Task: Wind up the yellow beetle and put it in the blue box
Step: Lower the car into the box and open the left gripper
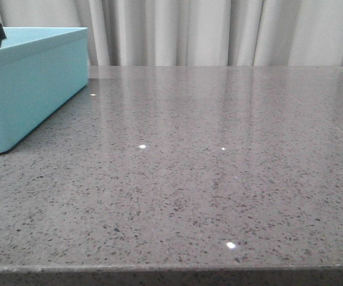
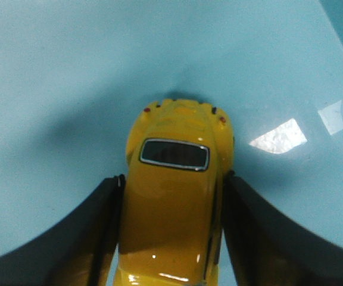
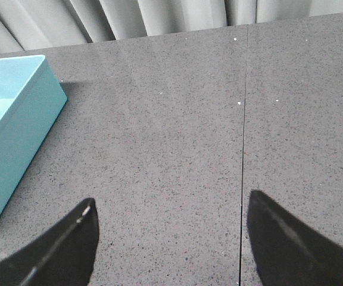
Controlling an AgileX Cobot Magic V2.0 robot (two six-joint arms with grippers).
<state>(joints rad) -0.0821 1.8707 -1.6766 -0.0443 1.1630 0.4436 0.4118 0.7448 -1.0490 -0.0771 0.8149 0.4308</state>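
yellow beetle [image 2: 174, 196]: clamped between my left fingers at its flanks, one end pointing down at the turquoise floor — held by the body sides so, I'd guess, the wheels stay free.
beetle location: inside the blue box [image 2: 70, 65], low over its floor; whether that end touches the floor I can't tell, but its shadow sits right under it.
left gripper [image 2: 170, 238]: closed on the beetle, both dark fingers pressed against the paint.
blue box, front view [image 1: 31, 89]: stands at the table's far left; a dark shape above its rim looks like my left arm reaching in.
right gripper [image 3: 170, 238]: spread wide, nothing between the fingers — hangs over bare grey table [image 3: 177, 149], well apart from the box [image 3: 16, 137], out of the way.
why: left does the storing alone, right has no job here in my reading.
stage: judged from this, winding is done or skipped — storing step, near the end.
next: let go low so the car doesn't bounce or roll off into a wall.
risk: if wound, the wheels may kick on release.
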